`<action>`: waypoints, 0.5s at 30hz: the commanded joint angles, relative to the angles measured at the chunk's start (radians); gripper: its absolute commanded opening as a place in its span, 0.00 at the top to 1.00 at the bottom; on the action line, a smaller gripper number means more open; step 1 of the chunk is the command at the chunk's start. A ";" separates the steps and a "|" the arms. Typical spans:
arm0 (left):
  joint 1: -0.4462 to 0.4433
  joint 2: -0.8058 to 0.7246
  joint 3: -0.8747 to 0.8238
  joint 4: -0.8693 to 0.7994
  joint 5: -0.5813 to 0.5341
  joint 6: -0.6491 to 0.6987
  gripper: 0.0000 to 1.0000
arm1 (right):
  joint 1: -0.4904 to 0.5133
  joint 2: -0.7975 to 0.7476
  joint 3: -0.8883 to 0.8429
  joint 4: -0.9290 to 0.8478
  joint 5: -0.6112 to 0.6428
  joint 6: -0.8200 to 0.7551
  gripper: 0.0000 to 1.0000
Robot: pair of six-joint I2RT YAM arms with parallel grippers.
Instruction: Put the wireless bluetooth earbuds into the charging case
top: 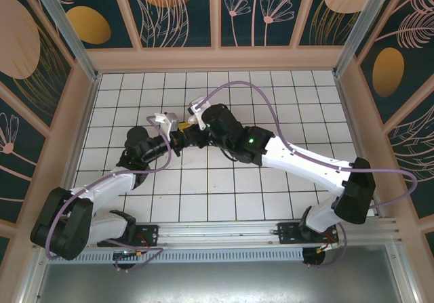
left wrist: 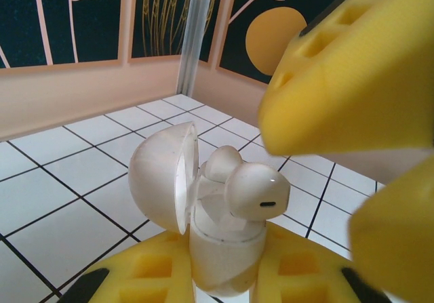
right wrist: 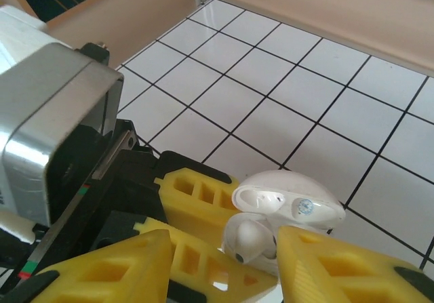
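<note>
Currently pale cream hinged charging case point(left wrist: 224, 255) clamped by left jaws, right jaws apart; glossy whitish earbud point(left wrist: 258, 191) perched unseated, could be knocked out on withdrawal

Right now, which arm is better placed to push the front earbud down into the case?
Probably the right. The left gripper is shut on the case, lid open, so it is busy. The right gripper is open right beside the earbud, free to press it.

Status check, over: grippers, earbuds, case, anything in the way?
Left gripper shut on the charging case, lid open. Right gripper open, close beside the earbuds. Both earbuds in the case, front one sitting high. Nothing else in the way.
</note>
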 commanded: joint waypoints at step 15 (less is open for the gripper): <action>-0.005 -0.007 0.023 0.041 0.045 0.069 0.89 | -0.133 -0.166 -0.067 0.092 -0.254 0.129 0.50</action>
